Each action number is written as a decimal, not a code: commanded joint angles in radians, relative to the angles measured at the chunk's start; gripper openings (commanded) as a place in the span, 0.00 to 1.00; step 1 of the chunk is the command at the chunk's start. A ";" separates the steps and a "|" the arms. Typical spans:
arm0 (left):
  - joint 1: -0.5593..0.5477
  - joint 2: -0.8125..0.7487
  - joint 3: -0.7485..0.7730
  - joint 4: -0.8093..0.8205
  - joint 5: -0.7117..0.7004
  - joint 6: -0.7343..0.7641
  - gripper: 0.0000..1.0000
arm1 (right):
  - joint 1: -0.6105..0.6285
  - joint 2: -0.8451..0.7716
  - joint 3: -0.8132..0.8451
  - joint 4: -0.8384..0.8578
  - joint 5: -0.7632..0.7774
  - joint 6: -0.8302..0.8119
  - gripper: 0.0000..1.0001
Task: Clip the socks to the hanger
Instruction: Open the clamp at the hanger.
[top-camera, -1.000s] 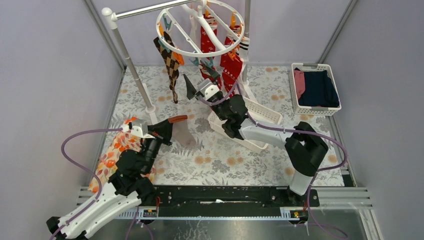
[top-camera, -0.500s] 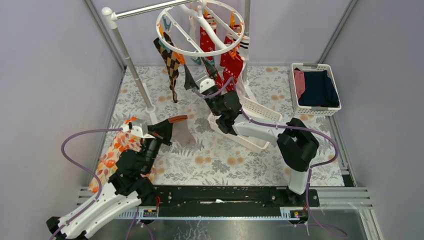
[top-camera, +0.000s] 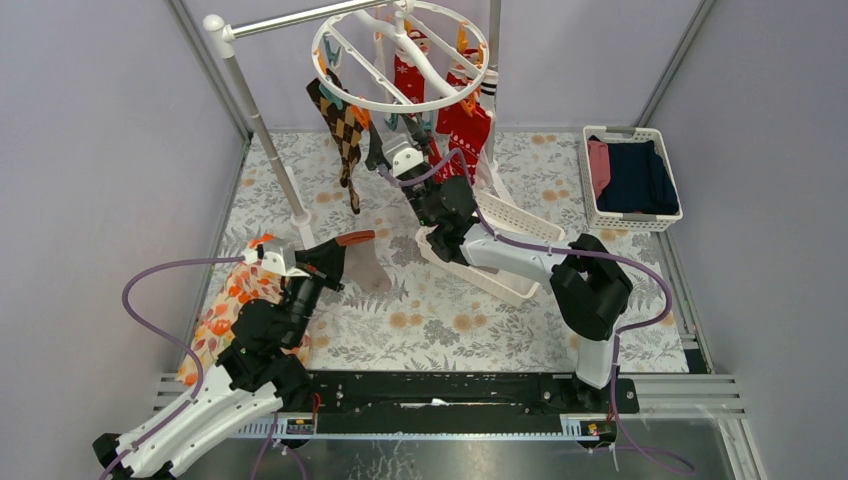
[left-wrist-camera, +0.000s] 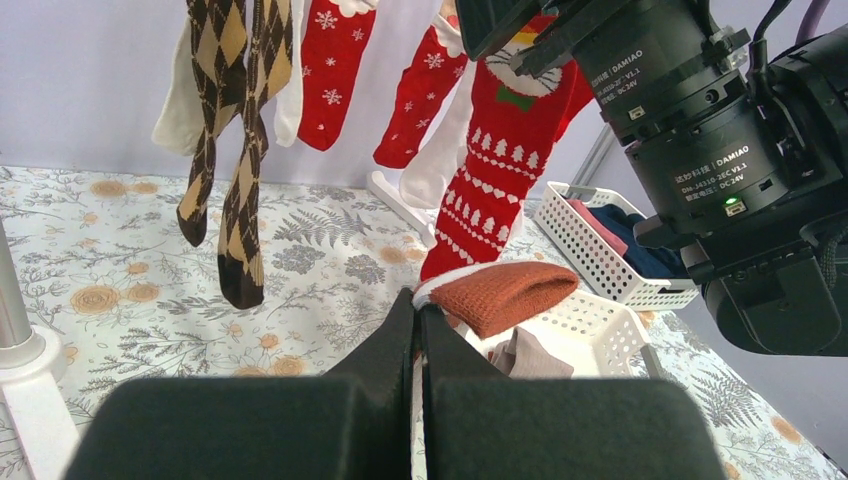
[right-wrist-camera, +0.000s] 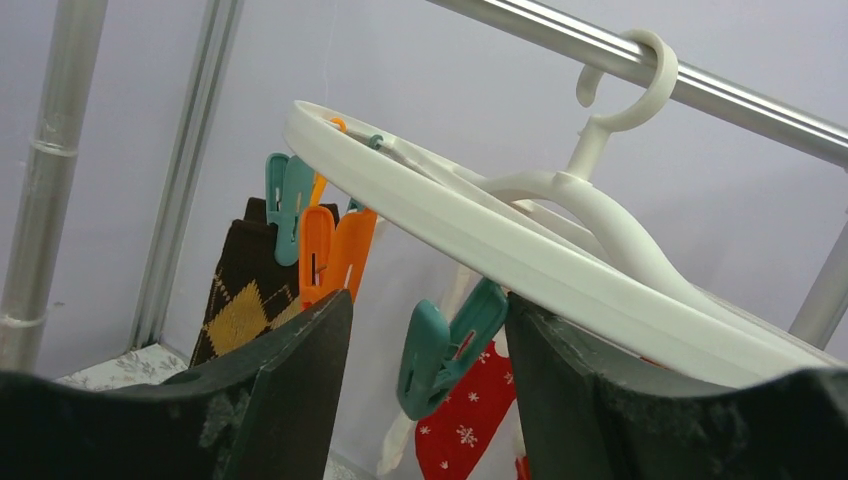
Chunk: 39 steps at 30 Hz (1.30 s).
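The white ring hanger (top-camera: 400, 105) hangs from the grey rail, with argyle socks (top-camera: 345, 130) and red-and-white Christmas socks (top-camera: 465, 125) clipped to it. They also show in the left wrist view, the argyle socks (left-wrist-camera: 235, 150) left of a red sock (left-wrist-camera: 500, 170). My right gripper (top-camera: 392, 148) is raised under the ring's near rim (right-wrist-camera: 480, 225). It is open (right-wrist-camera: 430, 340), its fingers either side of a teal clip (right-wrist-camera: 445, 345). My left gripper (top-camera: 340, 255) is shut (left-wrist-camera: 417, 300) on the white edge of a taupe sock with a rust end (left-wrist-camera: 510, 295), held high over the mat.
A white slatted basket (top-camera: 500, 250) lies tilted under the right arm. A second basket (top-camera: 632, 178) with navy and pink clothes stands at the back right. Orange floral cloth (top-camera: 225, 310) lies under the left arm. The grey pole (top-camera: 260, 130) stands at the back left.
My right gripper has moved back to the ring's near rim and now brackets a teal clip. The ring has swung slightly. The left arm has not moved.
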<state>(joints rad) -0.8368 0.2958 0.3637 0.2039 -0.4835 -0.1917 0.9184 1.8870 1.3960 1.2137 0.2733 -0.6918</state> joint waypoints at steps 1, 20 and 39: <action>0.005 -0.017 -0.009 -0.001 -0.018 0.008 0.00 | 0.005 -0.004 0.060 0.009 0.026 -0.020 0.63; 0.006 -0.025 -0.006 -0.008 -0.009 0.005 0.00 | -0.016 -0.047 0.056 -0.083 -0.052 0.017 0.53; 0.006 -0.029 -0.005 -0.014 -0.010 0.005 0.00 | -0.039 -0.014 0.121 -0.096 -0.100 0.058 0.53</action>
<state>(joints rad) -0.8368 0.2810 0.3637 0.2001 -0.4828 -0.1917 0.8871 1.8866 1.4605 1.0817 0.1917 -0.6483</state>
